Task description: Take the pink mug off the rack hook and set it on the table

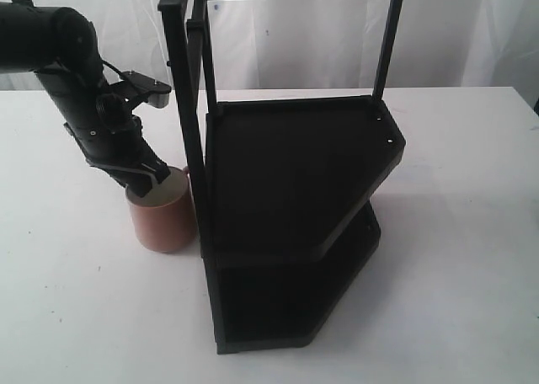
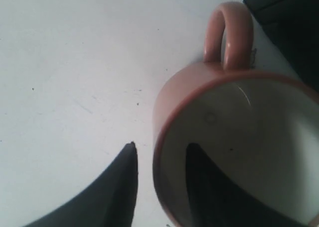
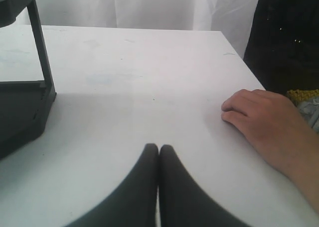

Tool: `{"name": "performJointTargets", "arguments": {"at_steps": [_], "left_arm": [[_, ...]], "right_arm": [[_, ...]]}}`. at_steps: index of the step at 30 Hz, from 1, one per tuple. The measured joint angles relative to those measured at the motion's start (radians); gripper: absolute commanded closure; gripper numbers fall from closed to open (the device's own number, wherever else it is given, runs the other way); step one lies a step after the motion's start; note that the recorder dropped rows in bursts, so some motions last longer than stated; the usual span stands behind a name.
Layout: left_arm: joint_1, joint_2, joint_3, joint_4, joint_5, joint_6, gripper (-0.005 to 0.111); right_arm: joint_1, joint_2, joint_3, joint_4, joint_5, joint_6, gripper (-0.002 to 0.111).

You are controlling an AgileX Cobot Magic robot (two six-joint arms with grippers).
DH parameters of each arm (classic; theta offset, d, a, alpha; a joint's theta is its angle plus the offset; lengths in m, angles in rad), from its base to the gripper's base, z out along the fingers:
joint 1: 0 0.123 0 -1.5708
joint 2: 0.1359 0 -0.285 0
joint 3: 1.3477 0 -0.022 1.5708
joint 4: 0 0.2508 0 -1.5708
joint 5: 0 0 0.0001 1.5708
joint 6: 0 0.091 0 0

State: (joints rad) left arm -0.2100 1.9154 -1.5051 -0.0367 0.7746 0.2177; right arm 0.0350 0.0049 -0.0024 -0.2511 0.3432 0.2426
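The pink mug [image 1: 164,220] stands upright on the white table [image 1: 67,300], just left of the tall black rack [image 1: 295,165]. In the left wrist view I look into its cream inside [image 2: 249,137], and its loop handle [image 2: 232,33] points toward the rack [image 2: 294,18]. My left gripper [image 1: 156,180] straddles the mug's wall. One finger [image 2: 209,187] is inside and the other [image 2: 119,187] outside, with a gap on each side of the rim, so it is open [image 2: 160,146]. I cannot pick out the rack hook. My right gripper [image 3: 159,147] is shut and empty over the bare table [image 3: 149,77].
A person's hand [image 3: 269,122] rests on the table near its edge, close to my right gripper. The rack's foot [image 3: 25,107] shows at the side of the right wrist view. White curtains hang behind the table.
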Motion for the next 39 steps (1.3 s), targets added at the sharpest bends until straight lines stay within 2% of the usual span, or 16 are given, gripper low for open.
{"name": "performJointTargets", "arguments": {"at_steps": [8, 14, 16, 18, 19, 20, 21, 23, 25, 29, 31, 32, 34, 36, 39], "left_arm": [[0.0, 0.0, -0.019, 0.0, 0.016, 0.0, 0.063], [0.0, -0.019, -0.122, 0.008, 0.181, 0.0, 0.063], [0.0, -0.065, -0.153, 0.057, 0.233, -0.06, 0.063], [0.0, -0.125, -0.135, 0.117, 0.231, -0.125, 0.069], [0.0, -0.147, -0.113, 0.141, 0.208, -0.146, 0.078], [0.002, -0.193, -0.054, 0.192, 0.14, -0.206, 0.084], [0.005, -0.217, -0.013, 0.222, 0.095, -0.241, 0.096], [0.03, -0.29, 0.13, 0.31, -0.036, -0.348, 0.107], [0.057, -0.343, 0.224, 0.36, -0.121, -0.421, 0.107], [0.181, -0.507, 0.523, 0.476, -0.388, -0.684, 0.107], [0.25, -0.58, 0.672, 0.491, -0.539, -0.777, 0.107], [0.292, -0.634, 0.766, 0.493, -0.66, -0.824, 0.107], [0.336, -0.716, 0.901, 0.493, -0.825, -0.855, 0.107], [0.353, -0.778, 0.98, 0.479, -0.908, -0.86, 0.107], [0.363, -0.865, 1.071, 0.472, -0.964, -0.86, 0.107]], "right_arm": [[0.0, 0.0, 0.0, 0.0, 0.0, 0.0, 0.108], [0.0, 0.0, 0.0, 0.0, 0.0, 0.0, 0.108], [0.0, 0.0, 0.0, 0.0, 0.0, 0.0, 0.108], [0.0, 0.0, 0.0, 0.0, 0.0, 0.0, 0.108], [0.0, 0.0, 0.0, 0.0, 0.0, 0.0, 0.108], [0.0, 0.0, 0.0, 0.0, 0.0, 0.0, 0.108], [0.0, 0.0, 0.0, 0.0, 0.0, 0.0, 0.108], [0.0, 0.0, 0.0, 0.0, 0.0, 0.0, 0.108], [0.0, 0.0, 0.0, 0.0, 0.0, 0.0, 0.108], [0.0, 0.0, 0.0, 0.0, 0.0, 0.0, 0.108], [0.0, 0.0, 0.0, 0.0, 0.0, 0.0, 0.108], [0.0, 0.0, 0.0, 0.0, 0.0, 0.0, 0.108], [0.0, 0.0, 0.0, 0.0, 0.0, 0.0, 0.108], [0.0, 0.0, 0.0, 0.0, 0.0, 0.0, 0.108], [0.0, 0.0, 0.0, 0.0, 0.0, 0.0, 0.108]]}}
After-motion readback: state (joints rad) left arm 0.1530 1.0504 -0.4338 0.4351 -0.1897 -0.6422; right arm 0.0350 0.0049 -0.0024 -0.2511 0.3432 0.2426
